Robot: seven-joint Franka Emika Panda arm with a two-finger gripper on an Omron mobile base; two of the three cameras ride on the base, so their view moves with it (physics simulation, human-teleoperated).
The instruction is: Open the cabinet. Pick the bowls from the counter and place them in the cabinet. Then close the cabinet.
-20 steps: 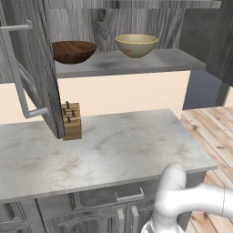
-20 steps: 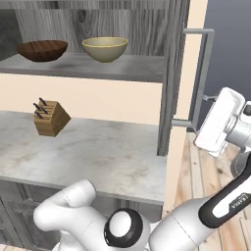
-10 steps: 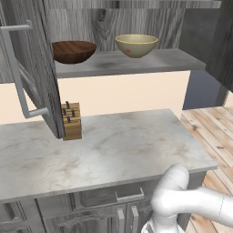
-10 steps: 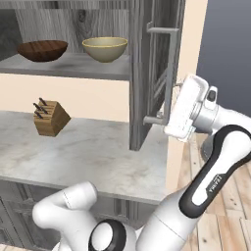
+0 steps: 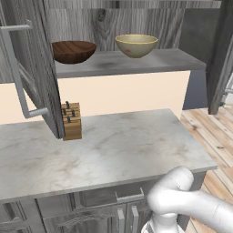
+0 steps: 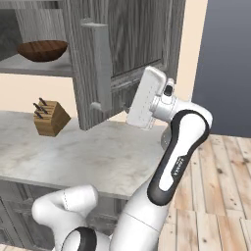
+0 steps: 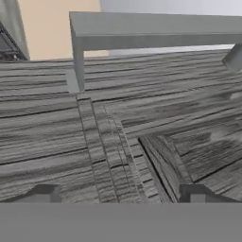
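Note:
The cabinet [image 5: 136, 18] stands with both doors ajar. On its shelf sit the two bowls, a dark brown wooden bowl [image 5: 73, 51] [image 6: 42, 50] and a beige bowl [image 5: 136, 45]. The right door [image 6: 125, 44] [image 5: 221, 54] is swung partway shut, its grey bar handle [image 6: 100, 68] [image 7: 156, 28] facing me. My gripper [image 6: 135, 105] [image 7: 121, 194] is open, its fingertips [image 7: 45, 193] close against the door's outer panel [image 7: 142, 132], below the handle, with nothing between them. The counter [image 5: 113, 150] lies below the shelf.
A wooden knife block [image 5: 71, 120] [image 6: 49, 117] stands on the counter under the shelf. The left door [image 5: 32, 68] hangs wide open over the counter's left part. Low grey cabinets [image 5: 104, 209] sit beneath. Wooden floor [image 6: 215, 196] runs to the right.
The right door has swung well toward shut, my hand moving left with it against its outer face. In the right base view the door now hides the beige bowl.

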